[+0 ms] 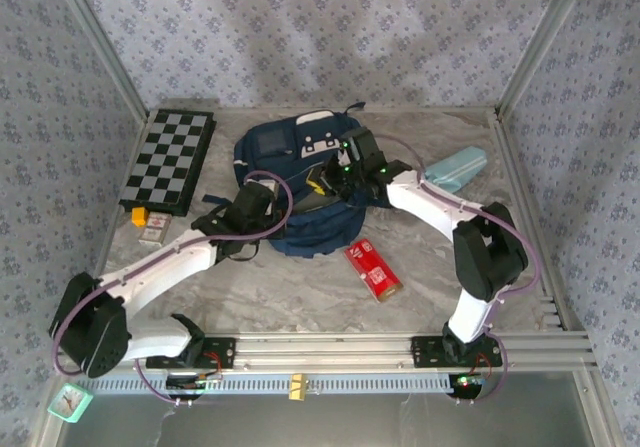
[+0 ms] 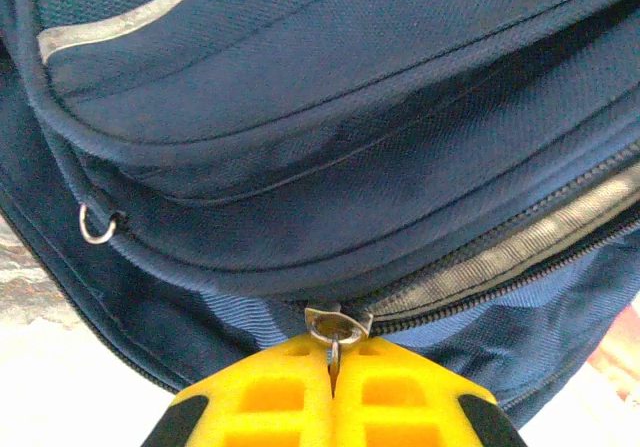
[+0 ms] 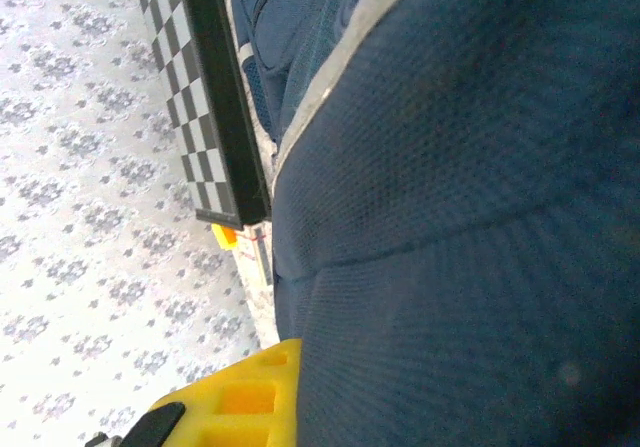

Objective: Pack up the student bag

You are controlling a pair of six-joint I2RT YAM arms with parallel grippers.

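Observation:
The student bag (image 1: 290,162), a navy backpack with a white front patch, lies in the middle of the table. My left gripper (image 2: 333,359) is at its near left side, yellow fingers shut on the metal zipper pull (image 2: 337,327) at the end of a partly open zipper (image 2: 520,252). From the right, my right gripper (image 1: 325,180) reaches onto the middle of the bag. In the right wrist view one yellow finger (image 3: 250,397) shows, with navy fabric (image 3: 450,217) pressed against its inner face and hiding the other finger. It appears shut on a fold of that fabric.
A folded chessboard (image 1: 170,159) lies at the left rear, with small cards and a yellow piece (image 1: 148,222) by its near corner. A red packet (image 1: 372,269) lies in front of the bag. A light-blue pencil case (image 1: 456,167) sits at the right rear.

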